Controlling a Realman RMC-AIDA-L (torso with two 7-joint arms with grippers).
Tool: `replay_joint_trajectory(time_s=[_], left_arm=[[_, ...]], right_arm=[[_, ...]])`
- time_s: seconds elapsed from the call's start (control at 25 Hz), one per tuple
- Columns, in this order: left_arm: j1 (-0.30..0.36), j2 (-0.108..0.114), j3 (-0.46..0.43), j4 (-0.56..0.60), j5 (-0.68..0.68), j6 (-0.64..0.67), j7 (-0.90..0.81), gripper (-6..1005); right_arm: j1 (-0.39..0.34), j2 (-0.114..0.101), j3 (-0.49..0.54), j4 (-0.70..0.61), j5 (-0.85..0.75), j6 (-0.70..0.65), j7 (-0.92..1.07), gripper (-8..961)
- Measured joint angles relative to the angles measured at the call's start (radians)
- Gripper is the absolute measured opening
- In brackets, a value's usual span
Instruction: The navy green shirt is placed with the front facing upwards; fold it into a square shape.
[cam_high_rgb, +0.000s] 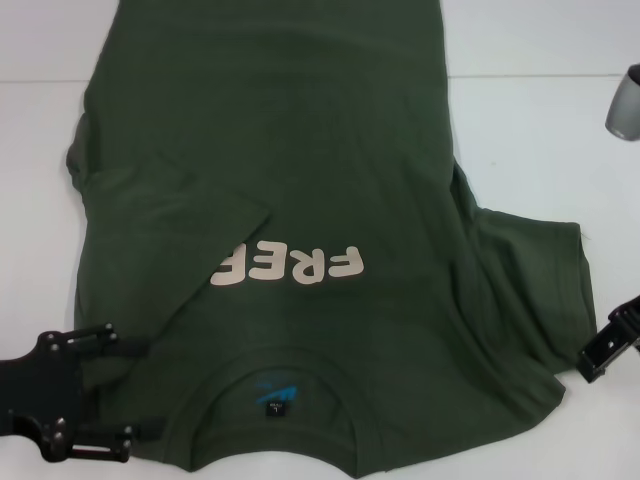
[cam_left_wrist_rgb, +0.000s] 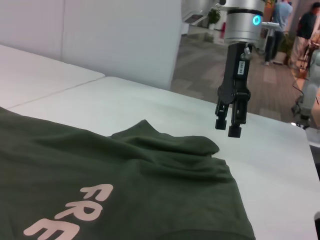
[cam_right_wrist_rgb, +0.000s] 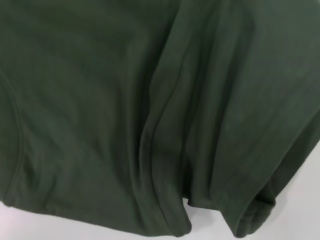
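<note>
Shirt (cam_high_rgb: 300, 170) lies front up on the white table (cam_high_rgb: 560, 130), collar nearest the robot, with the "FREE" lettering (cam_high_rgb: 290, 265) partly covered: the sleeve on the robot's left is folded in over the chest and hides the end of the word. The sleeve on the right side (cam_high_rgb: 545, 275) lies spread out, rumpled along its seam.

Left gripper (cam_high_rgb: 90, 390) sits low over the shoulder by the collar, fingers spread, one by the fold and one toward the neckline; I cannot tell if it touches cloth. Right gripper (cam_left_wrist_rgb: 230, 122) hangs above the table just past the right sleeve, fingers spread wide and pinching nothing.

Risks, as I judge them:
- The right sleeve is bunched, so a pinch there may take only the top ridge or several layers at once, and the fold would come over crooked
- If the left gripper lifts away with cloth snagged, the sleeve already folded in could be dragged open again
- Pulling the right side across without the body held flat may slide the whole shirt and skew the square
</note>
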Motion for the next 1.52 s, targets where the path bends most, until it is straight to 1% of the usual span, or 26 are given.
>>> replay_joint_trajectory(time_s=[0.2, 0.32, 0.44, 0.6, 0.88, 0.96, 1.2, 1.4, 1.52], left_arm=[[-0.005, 0.000, 0.007, 0.000, 0.001, -0.004, 0.010, 915], [-0.009, 0.000, 0.008, 0.000, 0.002, -0.010, 0.011, 915], [-0.012, 0.001, 0.009, 0.000, 0.004, -0.013, 0.011, 915], [-0.012, 0.001, 0.020, 0.000, 0.005, -0.024, 0.011, 915], [-0.012, 0.001, 0.023, 0.000, 0.005, -0.030, 0.005, 914], [-0.012, 0.001, 0.023, 0.000, 0.005, -0.030, 0.004, 914], [-0.013, -0.001, 0.023, 0.000, 0.005, -0.031, 0.004, 914], [-0.017, -0.003, 0.023, 0.000, 0.005, -0.035, 0.004, 914], [-0.019, -0.004, 0.022, 0.000, 0.005, -0.038, 0.004, 914]], right_arm=[[-0.018, 0.000, 0.001, 0.070, 0.010, 0.070, 0.012, 868], [-0.019, -0.001, 0.000, 0.100, 0.009, 0.106, 0.017, 814], [-0.019, -0.001, 0.000, 0.105, 0.009, 0.133, 0.020, 760], [-0.022, -0.001, -0.001, 0.115, 0.009, 0.166, 0.025, 760], [-0.022, -0.002, -0.007, 0.118, 0.010, 0.175, 0.019, 761], [-0.022, -0.002, -0.009, 0.116, 0.010, 0.172, 0.017, 723], [-0.023, 0.000, -0.010, 0.128, 0.011, 0.177, 0.005, 509], [-0.024, 0.000, -0.009, 0.124, 0.011, 0.188, 0.005, 253], [-0.024, 0.000, -0.010, 0.122, 0.009, 0.203, 0.005, 139]])
